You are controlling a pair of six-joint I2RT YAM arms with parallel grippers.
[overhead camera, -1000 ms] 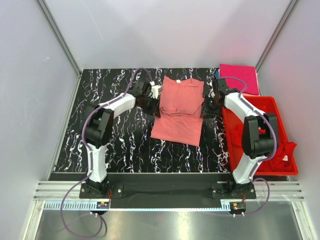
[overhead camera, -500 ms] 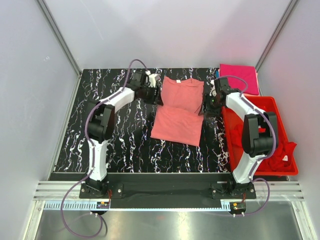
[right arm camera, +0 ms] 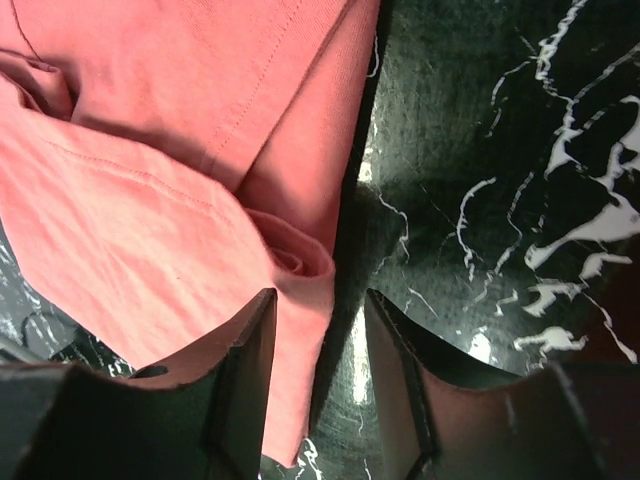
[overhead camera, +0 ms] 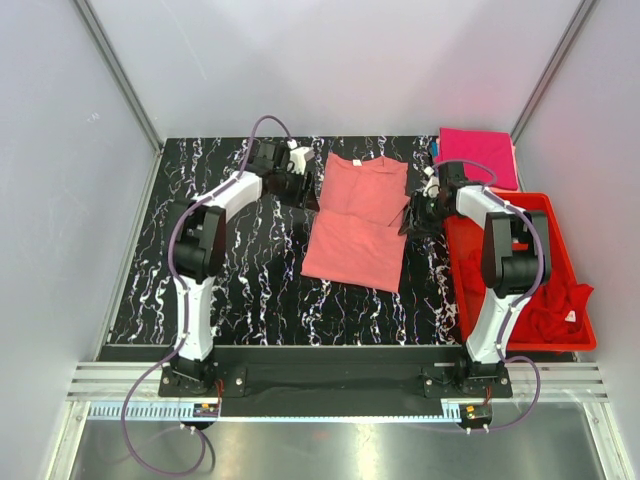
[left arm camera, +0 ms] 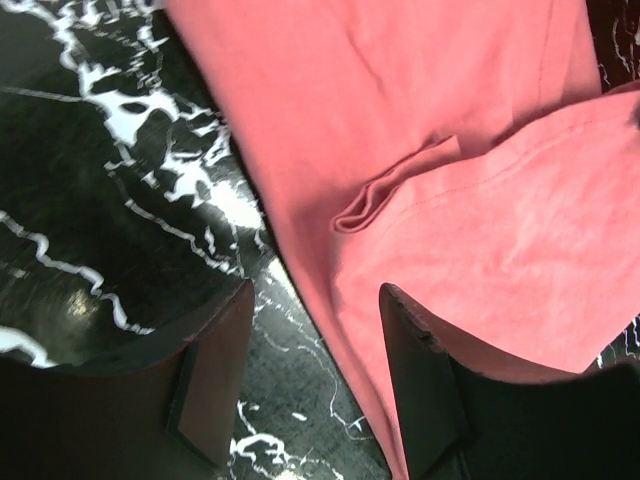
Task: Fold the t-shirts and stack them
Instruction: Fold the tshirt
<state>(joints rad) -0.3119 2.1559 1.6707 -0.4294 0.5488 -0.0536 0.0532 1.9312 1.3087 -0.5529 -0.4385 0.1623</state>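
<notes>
A salmon-pink t-shirt [overhead camera: 357, 222] lies flat mid-table, its sleeves folded in and a crease across its middle. My left gripper [overhead camera: 306, 187] hovers open at the shirt's left edge; in the left wrist view the cloth [left arm camera: 440, 200] passes between the left gripper's [left arm camera: 315, 375] spread fingers, unpinched. My right gripper [overhead camera: 413, 215] is open at the right edge, where a rolled sleeve fold [right arm camera: 300, 262] lies between the right gripper's [right arm camera: 320, 375] fingers. A folded magenta t-shirt [overhead camera: 479, 157] sits at the back right. Red t-shirts [overhead camera: 548, 300] are bunched in the bin.
A rigid red plastic bin [overhead camera: 549, 204] stands along the right side, close beside my right arm. The black marbled table [overhead camera: 250, 270] is bare left of the shirt. Grey walls enclose the back and sides.
Both grippers have opened wider at the edges of the salmon shirt. The left gripper has moved slightly toward the back; the right has lowered a little.
</notes>
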